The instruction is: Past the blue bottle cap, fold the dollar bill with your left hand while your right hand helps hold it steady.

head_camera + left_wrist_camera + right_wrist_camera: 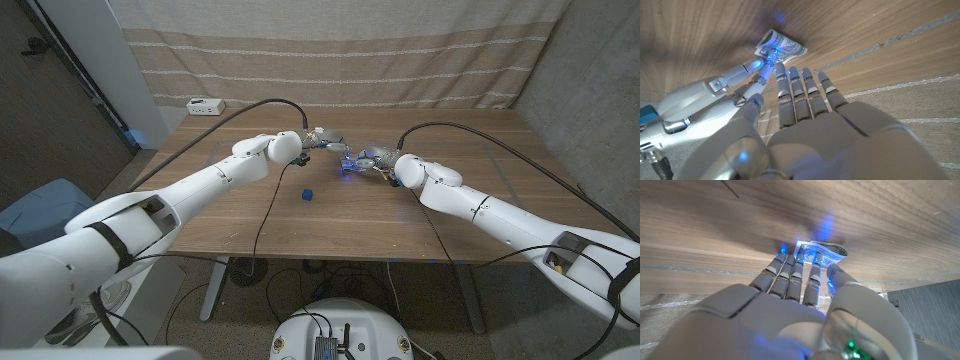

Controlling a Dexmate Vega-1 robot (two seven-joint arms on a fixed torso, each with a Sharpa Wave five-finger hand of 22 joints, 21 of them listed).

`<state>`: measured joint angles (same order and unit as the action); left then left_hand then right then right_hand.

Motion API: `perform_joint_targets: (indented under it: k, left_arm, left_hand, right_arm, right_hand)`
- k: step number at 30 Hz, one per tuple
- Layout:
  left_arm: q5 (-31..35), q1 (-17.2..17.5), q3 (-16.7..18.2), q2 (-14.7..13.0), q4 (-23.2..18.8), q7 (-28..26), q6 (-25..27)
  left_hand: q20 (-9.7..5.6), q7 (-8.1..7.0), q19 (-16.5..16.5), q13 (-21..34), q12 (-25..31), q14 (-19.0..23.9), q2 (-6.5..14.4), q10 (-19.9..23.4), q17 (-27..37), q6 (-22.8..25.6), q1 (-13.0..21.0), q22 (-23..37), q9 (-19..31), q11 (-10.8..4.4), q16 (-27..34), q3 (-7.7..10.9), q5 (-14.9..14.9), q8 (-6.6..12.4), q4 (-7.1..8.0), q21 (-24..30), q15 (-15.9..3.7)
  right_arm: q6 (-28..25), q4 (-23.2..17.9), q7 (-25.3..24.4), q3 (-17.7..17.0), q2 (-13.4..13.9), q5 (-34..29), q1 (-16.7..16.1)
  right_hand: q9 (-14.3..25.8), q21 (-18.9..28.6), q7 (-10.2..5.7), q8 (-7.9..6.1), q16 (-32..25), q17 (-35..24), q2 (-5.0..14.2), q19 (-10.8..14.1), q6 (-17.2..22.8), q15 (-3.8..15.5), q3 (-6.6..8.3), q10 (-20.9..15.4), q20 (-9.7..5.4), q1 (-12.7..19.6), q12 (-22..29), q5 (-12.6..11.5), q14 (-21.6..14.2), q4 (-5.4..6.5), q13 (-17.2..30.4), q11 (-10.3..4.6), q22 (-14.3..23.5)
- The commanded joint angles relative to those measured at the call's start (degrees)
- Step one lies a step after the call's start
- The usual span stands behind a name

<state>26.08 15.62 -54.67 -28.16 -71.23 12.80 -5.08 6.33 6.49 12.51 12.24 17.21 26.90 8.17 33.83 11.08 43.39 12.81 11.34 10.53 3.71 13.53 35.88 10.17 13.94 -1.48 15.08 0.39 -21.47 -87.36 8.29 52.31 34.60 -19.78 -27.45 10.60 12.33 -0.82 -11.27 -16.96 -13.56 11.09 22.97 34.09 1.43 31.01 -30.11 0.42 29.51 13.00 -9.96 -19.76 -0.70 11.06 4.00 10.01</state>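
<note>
The left hand [322, 138] reaches over the middle of the wooden table [240, 215] with its fingers [799, 92] stretched out straight and side by side toward the dollar bill [781, 46]. In the left wrist view the fingertips stop just short of the bill's near edge, and nothing lies inside the hand, so it is released. The right hand [372, 157] comes in from the opposite side, and its fingers [790, 272] reach to the same bill [822, 253]. In the right wrist view their tips sit at or on the edge of the note. Whether they press it down or only touch it cannot be told, and so its grasp cannot be judged. The bill lies on the tabletop between the two hands, partly curled, with one edge lifted off the wood. Blue light from the fingertips falls on it. The blue bottle cap [308, 195] stands on the table nearer the robot, well apart from both hands. A white power strip [205, 105] sits at the far left corner.
</note>
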Motion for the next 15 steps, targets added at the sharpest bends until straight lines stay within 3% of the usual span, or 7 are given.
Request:
perform_joint_targets:
  k: [1,15]
  left_arm:
    - [1.41,-1.42,-1.79,0.84,1.07,1.58,0.53]
    - [2.03,-2.83,-3.56,2.07,3.11,3.80,1.28]
  left_hand:
    - [-0.16,0.23,0.29,0.13,-0.04,0.35,-0.04,0.20,0.22,0.28,-0.84,0.24,0.21,0.24,-0.20,0.17,-0.07,-0.02,0.67,0.17,0.16]
    - [-0.26,0.63,0.29,0.09,-0.45,0.05,-0.31,0.00,0.27,0.80,-1.77,0.25,0.19,0.15,-0.57,-0.14,-0.26,-0.38,1.34,0.15,0.00]
  right_arm:
    - [0.00,0.13,0.18,-0.15,-0.19,0.18,0.00]
    - [-0.05,0.44,0.16,-0.23,-0.34,0.63,0.00]
  right_hand:
    - [0.02,0.53,-0.19,-0.27,-0.19,-0.08,-0.18,0.92,0.42,0.09,0.37,-0.26,0.40,0.18,0.26,-0.21,-0.63,0.05,0.14,0.13,0.29]
    - [0.01,0.48,-0.19,-0.12,-0.10,-0.09,-0.19,0.96,0.49,0.03,0.40,-0.32,0.40,0.16,0.16,-0.20,-0.66,0.10,0.13,0.00,0.28]
